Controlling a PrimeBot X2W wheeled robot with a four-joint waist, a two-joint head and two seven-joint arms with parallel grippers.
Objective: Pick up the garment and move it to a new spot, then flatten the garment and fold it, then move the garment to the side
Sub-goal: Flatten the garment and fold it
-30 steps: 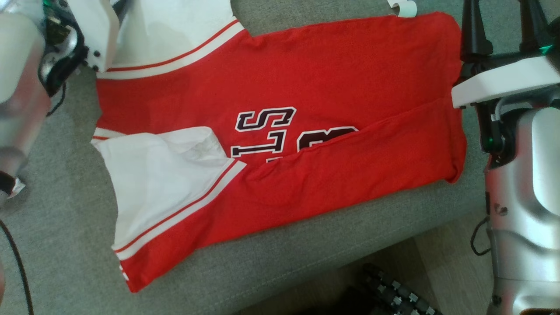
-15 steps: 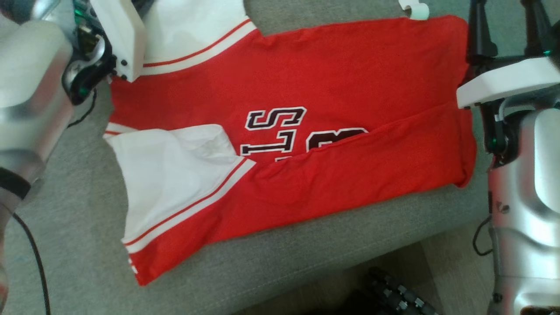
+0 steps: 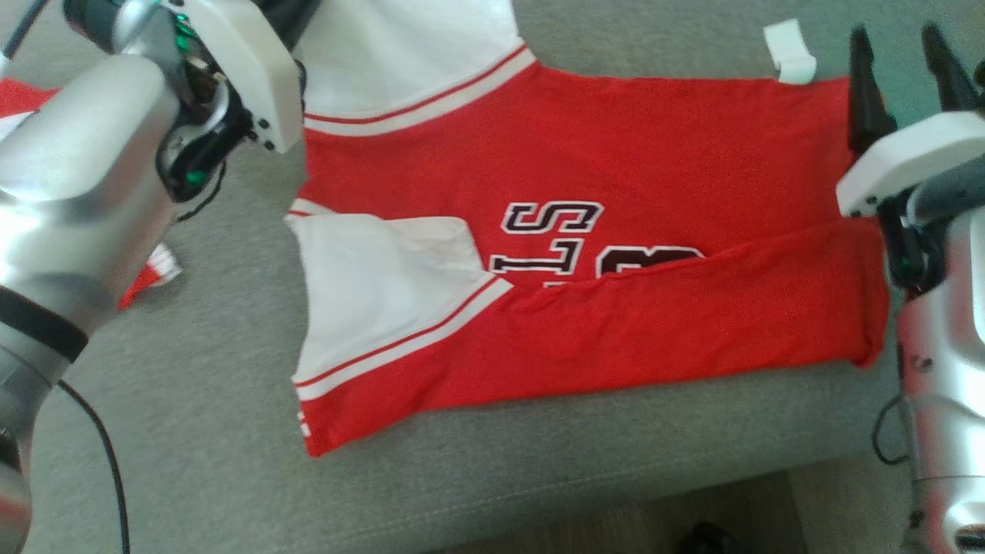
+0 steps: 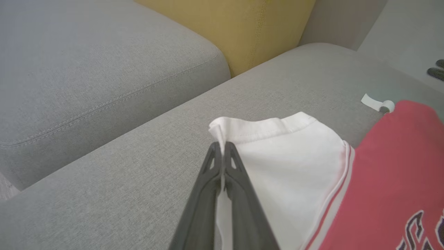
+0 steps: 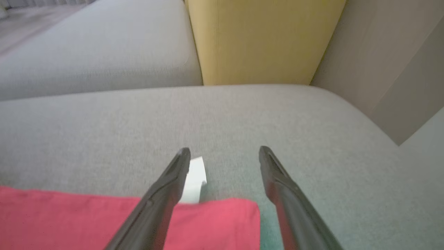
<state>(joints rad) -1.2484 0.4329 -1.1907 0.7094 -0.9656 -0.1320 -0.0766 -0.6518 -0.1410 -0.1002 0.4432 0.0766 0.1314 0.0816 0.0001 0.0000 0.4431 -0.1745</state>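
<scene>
The garment (image 3: 616, 177) is a red jersey with white sleeves and dark lettering, lying spread on the grey sofa seat (image 3: 192, 431) with its near long edge folded over. My left gripper (image 4: 220, 145) is shut on the hem of the far white sleeve (image 4: 288, 163), pinching a fold of it just above the cushion. My right gripper (image 3: 895, 38) is open at the jersey's far right corner. In the right wrist view its fingers (image 5: 173, 184) straddle that red corner (image 5: 69, 215) and a white tag (image 5: 194, 177).
A yellow cushion (image 5: 260, 38) and a grey back cushion (image 4: 86, 69) stand behind the seat. Another red and white piece of cloth (image 3: 154, 269) lies at the left under my left arm. The seat's front edge (image 3: 539, 492) runs just below the jersey.
The head view has shifted, so the jersey sits further right in the picture. My left gripper has shut on the white sleeve's hem. The right gripper stays open by the far corner.
</scene>
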